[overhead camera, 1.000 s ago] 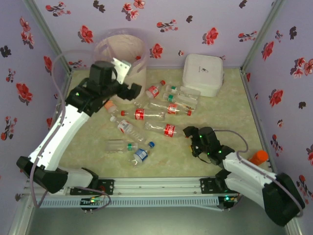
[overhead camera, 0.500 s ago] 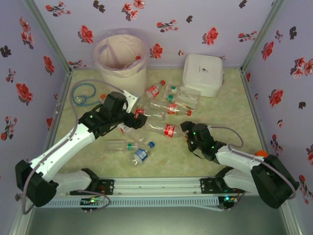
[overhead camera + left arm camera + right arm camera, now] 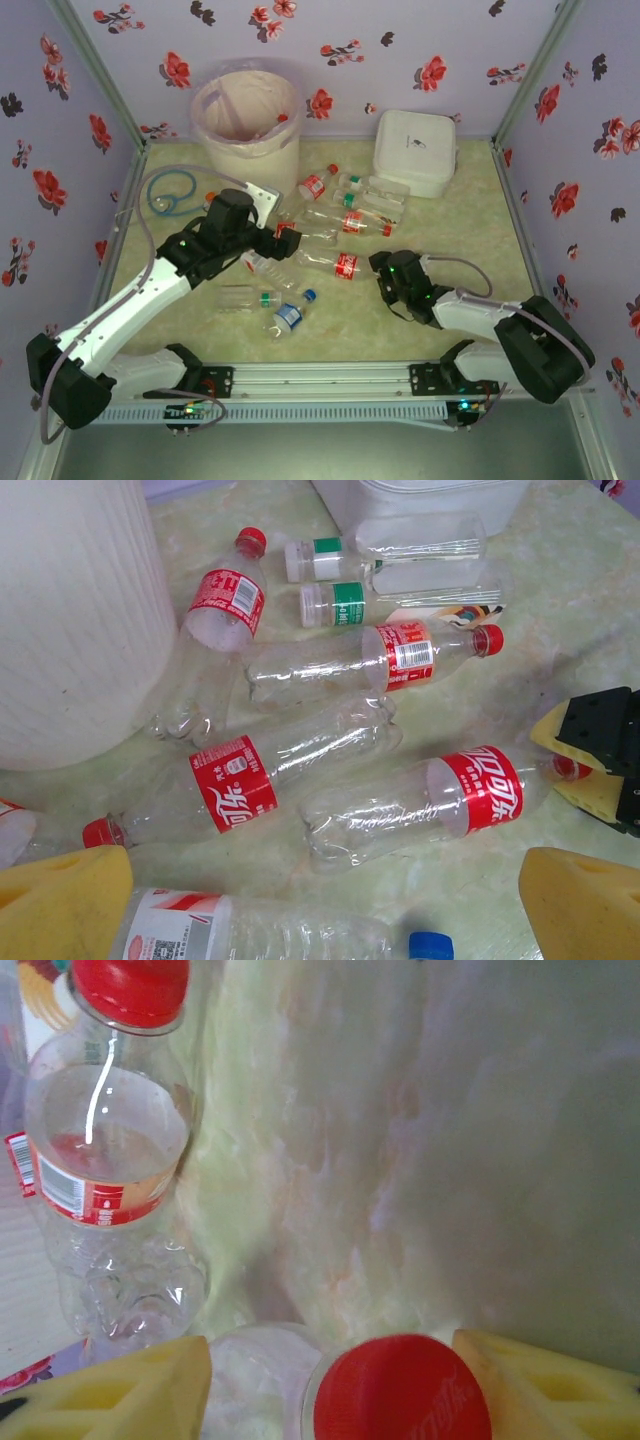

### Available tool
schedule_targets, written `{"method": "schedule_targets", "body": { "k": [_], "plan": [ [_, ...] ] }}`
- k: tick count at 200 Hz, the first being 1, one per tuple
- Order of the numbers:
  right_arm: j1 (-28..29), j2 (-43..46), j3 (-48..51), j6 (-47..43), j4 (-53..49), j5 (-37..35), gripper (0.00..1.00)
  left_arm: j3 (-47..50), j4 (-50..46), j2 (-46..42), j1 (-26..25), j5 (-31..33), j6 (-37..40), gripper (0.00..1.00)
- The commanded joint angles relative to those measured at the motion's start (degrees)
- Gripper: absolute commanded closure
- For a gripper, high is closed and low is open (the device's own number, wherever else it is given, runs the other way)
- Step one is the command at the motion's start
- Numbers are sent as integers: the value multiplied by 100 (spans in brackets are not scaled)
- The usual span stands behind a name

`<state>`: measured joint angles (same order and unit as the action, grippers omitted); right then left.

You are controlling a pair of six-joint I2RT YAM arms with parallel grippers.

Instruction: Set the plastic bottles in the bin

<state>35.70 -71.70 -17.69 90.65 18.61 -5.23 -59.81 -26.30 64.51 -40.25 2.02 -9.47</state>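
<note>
Right gripper (image 3: 330, 1365) straddles the red cap (image 3: 400, 1400) of a clear red-labelled plastic bottle (image 3: 335, 264) mid-table for a neck grab, grip unclear, while left gripper (image 3: 325, 870) hangs wide open above neighbouring bottles (image 3: 300, 765), pink-lined round bin (image 3: 247, 120) far left.

Clear plastic bottles (image 3: 352, 222) are seen scattered mid-table (image 3: 470, 215), with the bin (image 3: 250, 150) set far left, a white lidded box (image 3: 416, 150) far right, the left gripper (image 3: 280, 236) held over them and the right gripper (image 3: 378, 266) placed at their near-right edge.
</note>
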Motion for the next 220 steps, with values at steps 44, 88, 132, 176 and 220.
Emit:
{"method": "schedule_targets", "body": {
  "k": [44,88,132,176,220],
  "plan": [
    [42,171,-84,-30,96,-413,53,157,331,18,-36,116,-144,0],
    [-32,451,-173,-221,-184,-592,69,207,389,17,-36,115,-171,0],
    [-117,511,-316,-343,-366,-438,45,216,448,21,-41,104,-188,0],
    [-106,64,-364,-268,-36,-266,32,259,520,-11,-40,105,-217,0],
    [-112,-677,-534,-259,516,-264,31,277,521,-36,-40,112,-197,0]
  ]
}}
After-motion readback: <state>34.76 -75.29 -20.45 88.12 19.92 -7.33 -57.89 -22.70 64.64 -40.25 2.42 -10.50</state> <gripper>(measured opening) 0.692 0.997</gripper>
